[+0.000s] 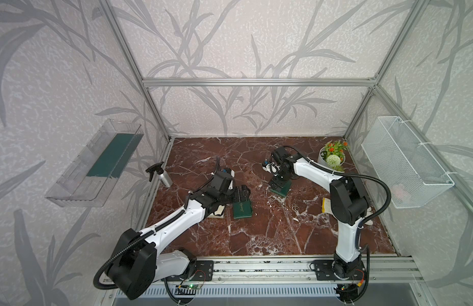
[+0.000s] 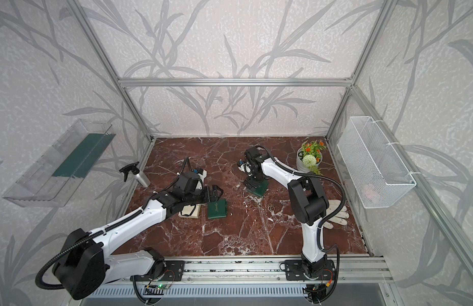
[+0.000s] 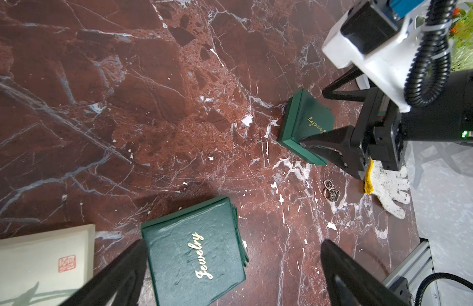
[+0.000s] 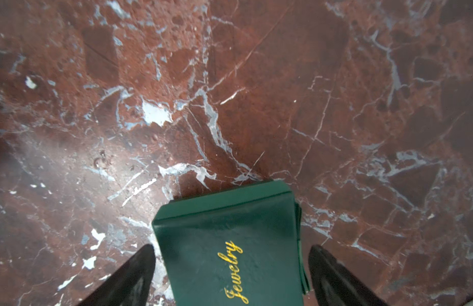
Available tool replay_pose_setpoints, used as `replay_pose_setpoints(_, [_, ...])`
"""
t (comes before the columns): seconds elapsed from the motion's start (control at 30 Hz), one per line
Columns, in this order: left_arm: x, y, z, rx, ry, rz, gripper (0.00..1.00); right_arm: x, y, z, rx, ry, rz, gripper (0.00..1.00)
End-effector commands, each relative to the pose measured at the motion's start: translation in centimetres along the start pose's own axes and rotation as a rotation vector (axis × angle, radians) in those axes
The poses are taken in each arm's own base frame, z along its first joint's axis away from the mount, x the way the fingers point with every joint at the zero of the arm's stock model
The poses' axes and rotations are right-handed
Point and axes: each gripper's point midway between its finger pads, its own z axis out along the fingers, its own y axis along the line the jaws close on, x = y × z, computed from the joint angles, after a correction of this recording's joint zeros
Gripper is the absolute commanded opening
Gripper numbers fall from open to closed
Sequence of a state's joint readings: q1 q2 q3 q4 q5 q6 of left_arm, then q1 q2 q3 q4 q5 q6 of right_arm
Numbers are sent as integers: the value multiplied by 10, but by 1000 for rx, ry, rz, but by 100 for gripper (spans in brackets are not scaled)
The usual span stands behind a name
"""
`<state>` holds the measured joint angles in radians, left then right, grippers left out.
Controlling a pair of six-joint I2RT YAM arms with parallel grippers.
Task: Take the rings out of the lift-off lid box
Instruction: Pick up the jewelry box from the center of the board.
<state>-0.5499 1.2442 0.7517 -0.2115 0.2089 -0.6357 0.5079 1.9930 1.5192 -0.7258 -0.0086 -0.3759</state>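
Several thin, pale, shiny metal rings (image 3: 332, 190) lay bunched together on the bare red-brown marble desk (image 1: 256, 233), outside both boxes. Just beyond the rings, toward the back wall and slightly left, sat a dark green square box with gold "Jewelry" lettering, the farther green box (image 4: 224, 225), its lid on. The right pincer (image 4: 230, 248) hung over it, released, one black finger on each side of the lid and neither visibly pressing it.

Well to the left of the rings lay a second dark green square box with the same gold lettering, the left-hand green box (image 3: 195, 254), also closed. The left pincer (image 3: 234, 243) hovered above it, spread wide and grasping nothing. Which of the two had the lift-off lid could not be told.

Farther left of the rings was a flat cream box with a red seal stamp (image 3: 39, 265), partly under the left arm, with a strip of desk between it and the left-hand green box. Near the rings on the right lay a white work glove with a yellow cuff (image 3: 386, 190). Far left of the rings, by the desk's edge, was a silver spray bottle with a black trigger (image 1: 161, 176). Behind the rings to the right stood a white pot of orange and green flowers (image 1: 322, 160).
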Motion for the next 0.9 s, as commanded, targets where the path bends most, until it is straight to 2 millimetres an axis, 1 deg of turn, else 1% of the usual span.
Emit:
replay_pose_setpoints(0.0, [-9, -5, 3, 3, -11, 16, 99, 5, -1, 1, -24, 25, -17, 91])
replay_pose_setpoints(0.17, [-8, -7, 7, 12, 5, 15, 99, 19, -2, 16, -22, 91, -7, 91])
replay_pose_setpoints(0.23, [-8, -5, 7, 2, 4, 13, 99, 23, -2, 20, -18, 102, 0, 91])
replay_pose_setpoints(0.37, [-8, -3, 7, -12, 6, 15, 99, 22, 6, 20, -52, 76, 35, 91])
replay_pose_setpoints(0.47, [-7, -2, 8, -10, 11, 12, 99, 24, 11, 19, -67, 62, 49, 91])
replay_pose_setpoints(0.53, [-6, -2, 8, -10, 13, 12, 99, 24, 10, 19, -59, 49, 65, 90])
replay_pose_setpoints(0.63, [-6, -2, 9, -11, 16, 10, 99, 28, 16, 19, -90, 55, 75, 90])
replay_pose_setpoints(0.77, [-5, -2, 10, -8, 18, 6, 99, 34, 11, 26, -54, 75, 96, 86])
replay_pose_setpoints(0.87, [-4, -2, 12, -8, 24, 1, 99, 31, 19, 27, -96, 58, 114, 81])
